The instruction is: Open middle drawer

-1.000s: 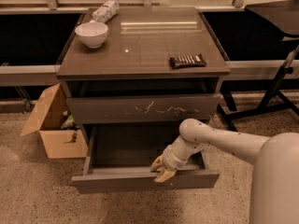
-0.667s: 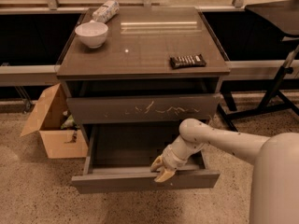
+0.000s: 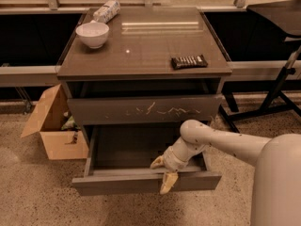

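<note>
Your gripper (image 3: 161, 175): fingers open astride the drawer (image 3: 117, 183) front's top edge; drawer stands pulled out. Bar (image 3: 188, 61) on top: lettering unreadable.

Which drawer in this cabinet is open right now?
The plain-fronted drawer under the scratched front: it is pulled well out, its inside showing, with the gripper at its front edge. The scratched front above sits pushed in.

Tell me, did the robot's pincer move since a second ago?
No. The pincer stays at the top edge of the pulled-out, plain dark grey drawer front, same spot below the white-scratched drawer front.
</note>
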`<control>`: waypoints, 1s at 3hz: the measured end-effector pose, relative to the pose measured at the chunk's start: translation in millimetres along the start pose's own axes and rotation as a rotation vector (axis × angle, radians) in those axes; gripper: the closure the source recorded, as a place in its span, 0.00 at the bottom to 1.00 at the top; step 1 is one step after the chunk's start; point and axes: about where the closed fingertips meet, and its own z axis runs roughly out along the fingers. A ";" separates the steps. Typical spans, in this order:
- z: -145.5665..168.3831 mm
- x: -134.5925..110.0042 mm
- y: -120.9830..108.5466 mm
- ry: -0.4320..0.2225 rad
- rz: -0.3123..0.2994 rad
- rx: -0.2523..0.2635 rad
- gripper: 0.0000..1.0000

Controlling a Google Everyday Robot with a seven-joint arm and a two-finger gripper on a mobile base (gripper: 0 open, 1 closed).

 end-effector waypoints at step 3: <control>24.8 -3.1 49.0 0.027 0.059 -0.060 0.47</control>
